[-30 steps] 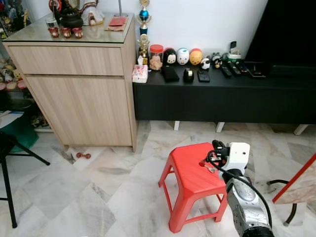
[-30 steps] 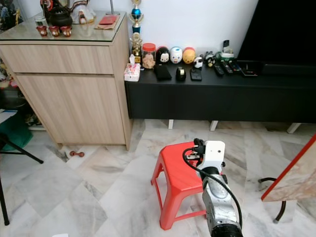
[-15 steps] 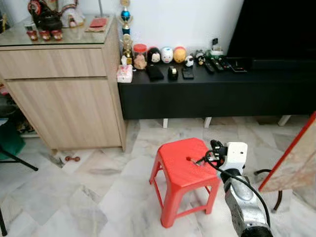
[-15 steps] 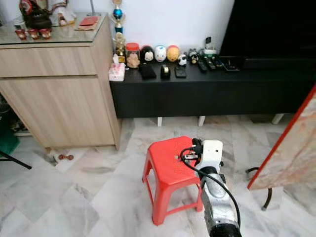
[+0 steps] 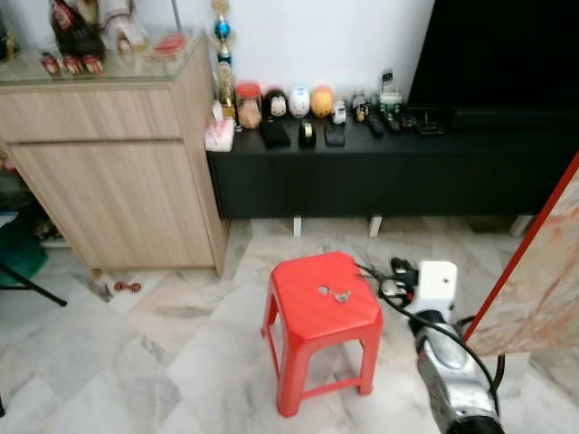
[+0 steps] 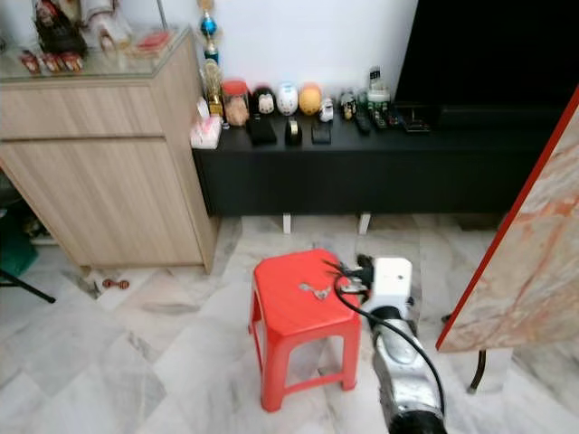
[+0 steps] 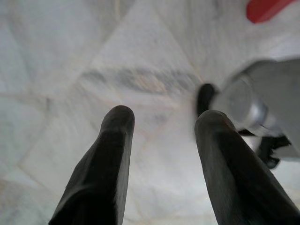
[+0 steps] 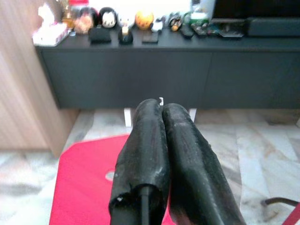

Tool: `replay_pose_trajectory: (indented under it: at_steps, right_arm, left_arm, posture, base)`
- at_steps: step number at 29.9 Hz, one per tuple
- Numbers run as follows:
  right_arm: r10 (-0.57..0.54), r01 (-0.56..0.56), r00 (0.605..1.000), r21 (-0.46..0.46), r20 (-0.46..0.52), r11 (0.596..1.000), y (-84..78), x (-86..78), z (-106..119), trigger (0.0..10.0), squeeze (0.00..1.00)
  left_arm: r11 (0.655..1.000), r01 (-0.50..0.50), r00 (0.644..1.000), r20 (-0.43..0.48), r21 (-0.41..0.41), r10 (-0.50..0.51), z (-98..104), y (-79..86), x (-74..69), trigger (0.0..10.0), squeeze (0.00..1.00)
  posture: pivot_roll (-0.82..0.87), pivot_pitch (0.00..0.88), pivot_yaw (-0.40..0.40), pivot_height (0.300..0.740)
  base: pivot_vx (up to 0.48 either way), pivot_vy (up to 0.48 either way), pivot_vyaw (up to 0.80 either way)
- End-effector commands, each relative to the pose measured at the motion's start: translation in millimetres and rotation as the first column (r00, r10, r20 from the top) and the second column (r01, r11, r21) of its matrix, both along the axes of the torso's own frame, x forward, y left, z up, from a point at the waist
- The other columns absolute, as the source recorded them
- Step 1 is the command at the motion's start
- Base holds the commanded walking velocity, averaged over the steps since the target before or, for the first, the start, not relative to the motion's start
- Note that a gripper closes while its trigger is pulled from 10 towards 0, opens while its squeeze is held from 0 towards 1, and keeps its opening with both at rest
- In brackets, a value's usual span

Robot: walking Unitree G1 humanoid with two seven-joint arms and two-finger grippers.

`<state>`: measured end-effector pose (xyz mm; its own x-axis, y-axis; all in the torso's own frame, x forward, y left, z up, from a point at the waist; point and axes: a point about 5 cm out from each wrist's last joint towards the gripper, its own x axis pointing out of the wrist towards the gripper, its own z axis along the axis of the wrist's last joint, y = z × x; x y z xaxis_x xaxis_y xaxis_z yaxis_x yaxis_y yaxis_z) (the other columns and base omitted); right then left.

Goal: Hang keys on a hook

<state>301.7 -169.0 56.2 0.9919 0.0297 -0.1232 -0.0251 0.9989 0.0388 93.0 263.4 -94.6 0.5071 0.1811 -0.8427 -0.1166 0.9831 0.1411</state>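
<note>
Lying flat on the red stool [image 5: 317,312], the keys [image 5: 336,294] run lengthwise toward the right gripper [image 5: 384,278], whose fingers [image 8: 161,140] press together, empty; the left gripper [image 7: 161,154] gapes, empty.

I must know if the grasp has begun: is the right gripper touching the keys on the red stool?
Apart. The left eye view shows bare red seat between the keys on the red stool and the right gripper.
</note>
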Motion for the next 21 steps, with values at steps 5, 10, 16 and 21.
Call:
replay_pose_trajectory:
  at_steps: [5,10,16,21]
  right_arm:
    - [0.021,-0.021,1.000,-0.002,0.021,1.000,9.5,5.0,5.0,10.0,0.00]
    - [0.011,-0.011,1.000,0.010,0.018,1.000,11.6,1.6,2.2,10.0,0.00]
    - [-0.002,0.002,1.000,0.005,0.022,1.000,9.7,2.3,3.7,10.0,0.00]
    - [-0.013,0.013,0.999,-0.005,0.032,1.000,5.9,4.8,7.2,10.0,0.00]
  left_arm:
    - [1.000,0.021,1.000,-0.024,0.009,-0.020,-1.0,-0.3,-1.9,10.0,0.00]
    - [0.999,0.044,0.999,-0.032,0.018,-0.043,-0.8,0.6,-2.1,10.0,0.00]
    - [0.999,0.050,0.998,-0.033,0.020,-0.049,-0.2,1.9,-1.4,10.0,0.00]
    - [0.999,0.050,0.998,-0.030,0.023,-0.049,0.5,3.1,-0.1,10.0,0.00]
  posture:
    - [0.16,0.000,-0.012,0.740]
    - [0.16,0.000,-0.001,0.740]
    - [0.15,0.000,0.005,0.740]
    - [0.15,0.000,0.003,0.740]
  base:
    - [0.000,-0.409,0.00]
    - [0.000,-0.412,0.00]
    - [0.000,-0.413,0.00]
    - [0.000,-0.416,0.00]
